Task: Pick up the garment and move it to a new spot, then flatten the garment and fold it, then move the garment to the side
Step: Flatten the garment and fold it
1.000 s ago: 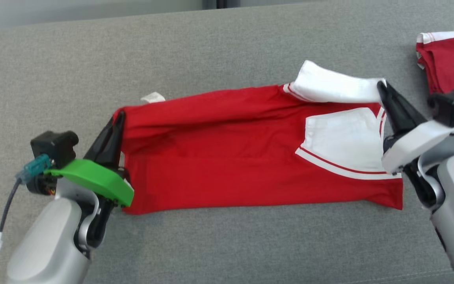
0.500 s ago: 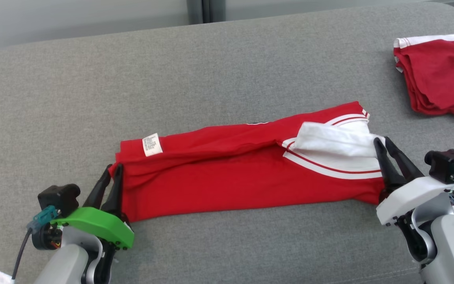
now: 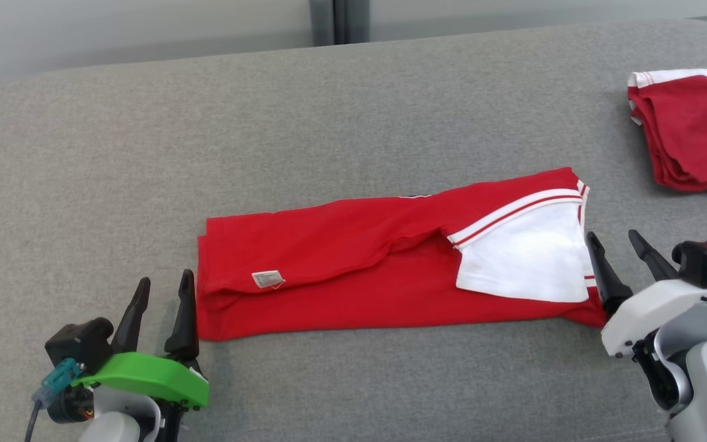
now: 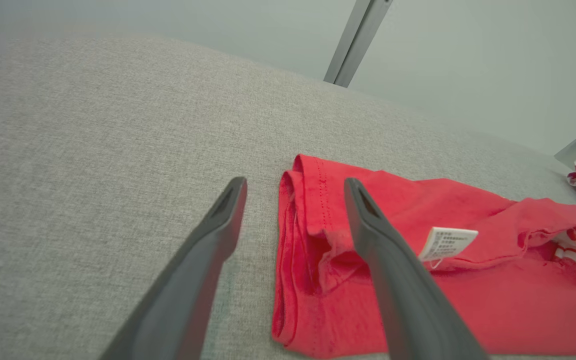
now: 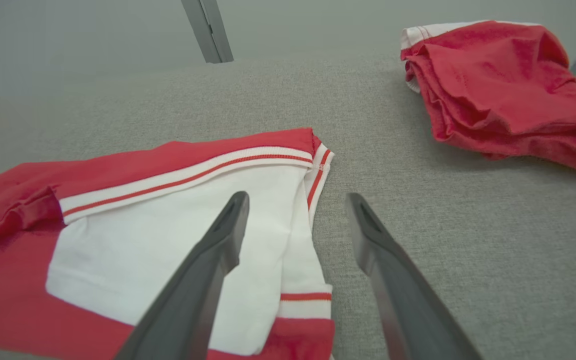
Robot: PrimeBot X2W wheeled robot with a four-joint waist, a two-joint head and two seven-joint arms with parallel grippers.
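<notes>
The left gripper is standing with its fingers spread apart and holding nothing, just beside the left end of the garment. The right gripper is likewise gaping empty at the garment's white-panelled right end. Between them the folded red garment is lying flat as a long strip on the grey cushion. Farther back on the right, a second red garment is sitting bunched.

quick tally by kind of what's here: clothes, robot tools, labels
garments: 2, the folded garment in the middle and the bunched garment at the far right
tools: 2, the left tool and the right tool, both open
labels: 1, the white label on the folded garment
total: 5
</notes>
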